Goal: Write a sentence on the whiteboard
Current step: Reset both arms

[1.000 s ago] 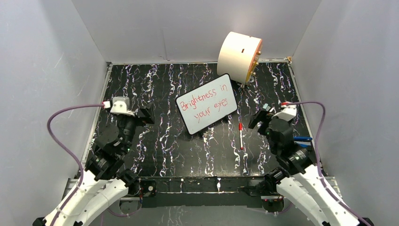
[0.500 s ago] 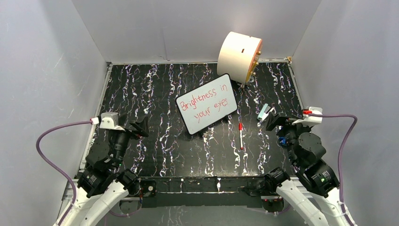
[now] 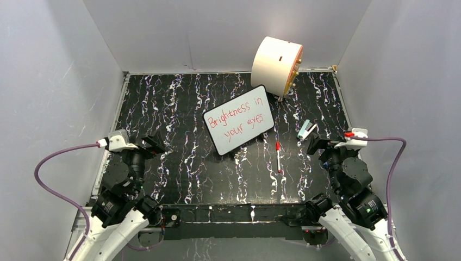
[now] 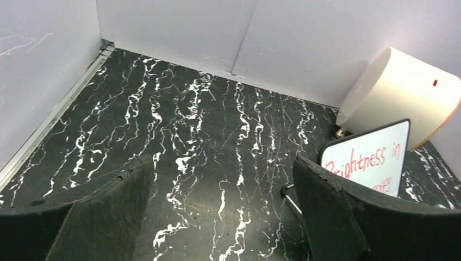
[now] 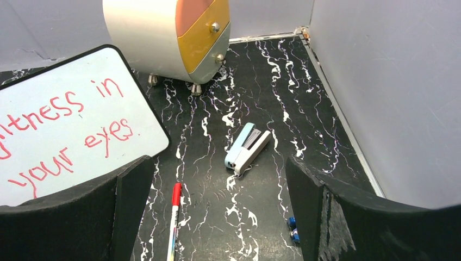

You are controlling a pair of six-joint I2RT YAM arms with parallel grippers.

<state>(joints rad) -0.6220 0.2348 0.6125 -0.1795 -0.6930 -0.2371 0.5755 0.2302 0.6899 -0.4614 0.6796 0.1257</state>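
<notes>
While both arms are hovering over the near half of the table [image 3: 179, 109], the overhead view is listing the following. Whiteboard [image 3: 239, 119]: propped on a stand near mid-table, tilted, its right end farther away. Sentence [image 3: 241, 118]: red handwriting in two lines, reading "Brightness in your eyes". Cream cylinder [image 3: 277, 65]: standing at the far wall, just beyond the board's far right corner. Red marker [image 3: 278, 156]: lying on the table just right of the board. Stapler [image 3: 306, 130]: lying right of the marker. Left gripper [image 3: 154, 144] and right gripper [image 3: 318, 144]: each sitting well apart from the board, on its own side.

Left wrist view. Left gripper [image 4: 223, 185]: jaws standing wide apart, gripping nothing, only table showing between them. Whiteboard [image 4: 375, 163]: showing ahead on the right, partly hidden by the right finger, cylinder [image 4: 402, 92] behind it.

Right wrist view. Right gripper [image 5: 217, 201]: jaws spread wide, carrying nothing. Whiteboard [image 5: 70, 109]: propped up ahead on the left, lettering facing the robot. Marker [image 5: 174, 217] and stapler [image 5: 247, 148]: lying on the table ahead, between the fingers. Cylinder [image 5: 163, 32]: showing coloured drawer fronts with knobs.
</notes>
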